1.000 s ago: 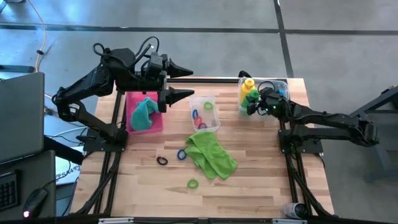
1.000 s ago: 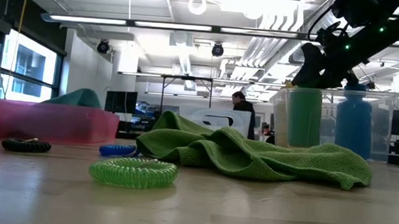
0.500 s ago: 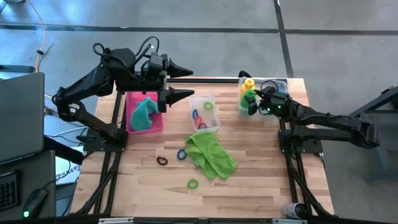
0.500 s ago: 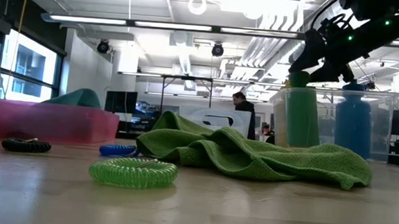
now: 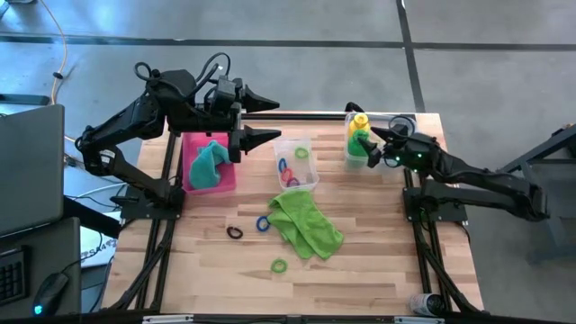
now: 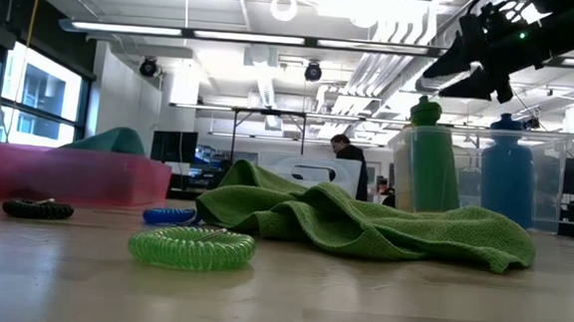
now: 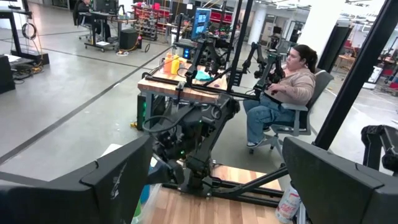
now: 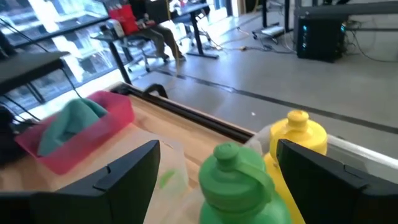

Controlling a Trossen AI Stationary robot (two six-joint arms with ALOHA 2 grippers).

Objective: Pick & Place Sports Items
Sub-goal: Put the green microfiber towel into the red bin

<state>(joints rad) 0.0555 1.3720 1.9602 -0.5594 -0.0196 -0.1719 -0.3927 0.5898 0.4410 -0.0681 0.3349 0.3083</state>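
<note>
The green bottle (image 5: pixel 361 144) stands upright on its base in a clear box (image 5: pixel 402 120) at the table's far right. The yellow bottle (image 5: pixel 359 121) and the blue bottle (image 6: pixel 508 185) stand beside it. My right gripper (image 6: pixel 469 72) hangs open just above the green bottle's cap (image 8: pixel 227 152), touching nothing. My left gripper (image 5: pixel 268 117) is open and empty, high above the far side of the table. The teal towel (image 5: pixel 209 164) lies in the pink tray (image 5: pixel 227 180). The lime towel (image 5: pixel 306 223) lies crumpled on the table. Black (image 5: pixel 234 232), blue (image 5: pixel 263 223) and green (image 5: pixel 279 266) rings lie loose near it.
A second clear box (image 5: pixel 297 162) with several rings stands at the table's middle, between the tray and the bottles. A person sits behind the table in the left wrist view (image 7: pixel 283 93). Bare wood shows at the near side (image 5: pixel 360 279).
My right gripper has risen from the green bottle's top and drawn a little toward the table's right edge. The bottle has stayed upright in the box, and its cap now shows free below the fingers.
</note>
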